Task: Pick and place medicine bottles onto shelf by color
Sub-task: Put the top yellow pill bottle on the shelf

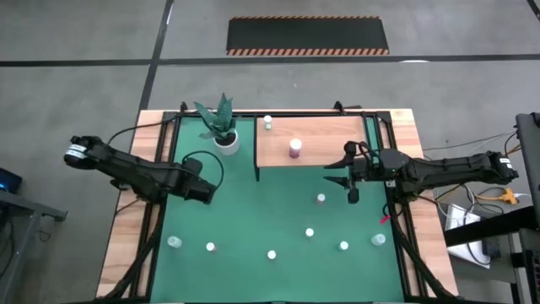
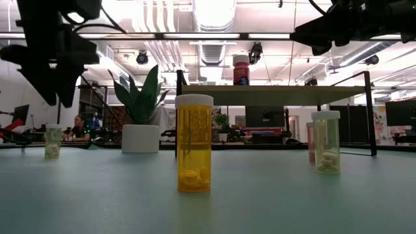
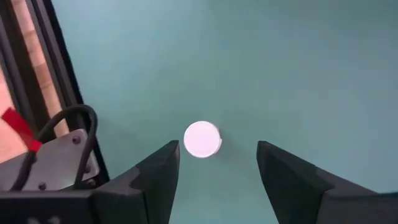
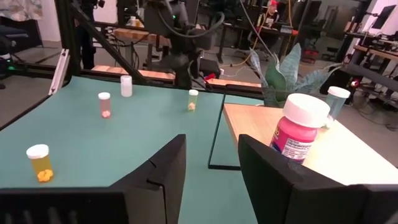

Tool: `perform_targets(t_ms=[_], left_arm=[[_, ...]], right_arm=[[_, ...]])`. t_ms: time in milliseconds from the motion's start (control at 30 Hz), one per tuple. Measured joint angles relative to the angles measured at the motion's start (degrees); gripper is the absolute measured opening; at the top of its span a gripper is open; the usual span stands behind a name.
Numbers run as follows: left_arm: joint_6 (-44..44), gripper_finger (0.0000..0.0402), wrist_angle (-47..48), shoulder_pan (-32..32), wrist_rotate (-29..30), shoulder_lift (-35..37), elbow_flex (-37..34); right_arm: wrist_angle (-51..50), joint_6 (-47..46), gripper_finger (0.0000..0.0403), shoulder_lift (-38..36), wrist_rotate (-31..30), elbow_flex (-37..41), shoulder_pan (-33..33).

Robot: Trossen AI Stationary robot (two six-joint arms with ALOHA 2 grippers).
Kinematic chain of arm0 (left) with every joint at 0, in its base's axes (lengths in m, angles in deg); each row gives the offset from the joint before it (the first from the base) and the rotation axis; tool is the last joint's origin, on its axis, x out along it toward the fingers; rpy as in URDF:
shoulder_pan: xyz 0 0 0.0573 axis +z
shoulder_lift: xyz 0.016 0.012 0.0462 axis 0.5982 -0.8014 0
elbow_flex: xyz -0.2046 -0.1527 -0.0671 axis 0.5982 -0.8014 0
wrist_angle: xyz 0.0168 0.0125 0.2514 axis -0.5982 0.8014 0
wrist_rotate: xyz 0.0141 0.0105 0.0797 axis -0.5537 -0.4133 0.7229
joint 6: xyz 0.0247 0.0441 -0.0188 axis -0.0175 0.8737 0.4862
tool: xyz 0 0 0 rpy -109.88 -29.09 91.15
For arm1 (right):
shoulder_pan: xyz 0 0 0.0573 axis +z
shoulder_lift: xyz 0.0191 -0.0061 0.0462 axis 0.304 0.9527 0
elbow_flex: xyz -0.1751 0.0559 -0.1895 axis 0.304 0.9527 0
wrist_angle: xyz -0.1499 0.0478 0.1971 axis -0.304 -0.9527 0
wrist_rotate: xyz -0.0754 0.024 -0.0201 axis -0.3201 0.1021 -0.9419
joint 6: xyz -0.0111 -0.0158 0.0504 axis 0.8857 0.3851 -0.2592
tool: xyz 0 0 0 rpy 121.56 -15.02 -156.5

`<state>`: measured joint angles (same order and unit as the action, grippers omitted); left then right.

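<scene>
No text, brand, number or sign can be read in any of the views. A label is seen on the large magenta bottle (image 4: 300, 132) standing on the shelf (image 4: 348, 155); white and dark blue patches are shown on it in the right wrist view, but the print cannot be made out. The same bottle (image 2: 241, 69) is seen in the low view with a dark band on it, also unreadable. On the small bottles only the pills inside are seen.
</scene>
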<state>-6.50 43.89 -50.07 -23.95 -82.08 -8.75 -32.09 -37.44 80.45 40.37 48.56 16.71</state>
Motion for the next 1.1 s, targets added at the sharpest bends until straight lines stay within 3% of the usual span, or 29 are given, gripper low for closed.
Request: perform_targets(t_ms=[200, 633, 1000, 1100], left_arm=[[-1.35, 0.0198, -0.98, 0.22, -0.01, 0.00, -3.13], [-2.95, 0.0194, -10.36, 0.60, 1.59, -0.37, -10.14], [-2.92, 0.0091, -12.72, 0.57, 0.78, -0.37, -11.34], [-2.58, 0.0086, -12.68, 0.57, 0.04, -0.37, -10.63]], right_arm=[[-0.09, -0.09, 0.0140, 0.00, 3.58, 0.00, 0.00], [-0.05, 0.32, 0.0136, 0.00, 3.87, 0.02, 0.00], [-0.48, 0.67, 0.0127, 0.00, 3.87, 0.02, 0.00], [-0.83, 0.69, 0.0128, 0.00, 3.85, 0.04, 0.00]])
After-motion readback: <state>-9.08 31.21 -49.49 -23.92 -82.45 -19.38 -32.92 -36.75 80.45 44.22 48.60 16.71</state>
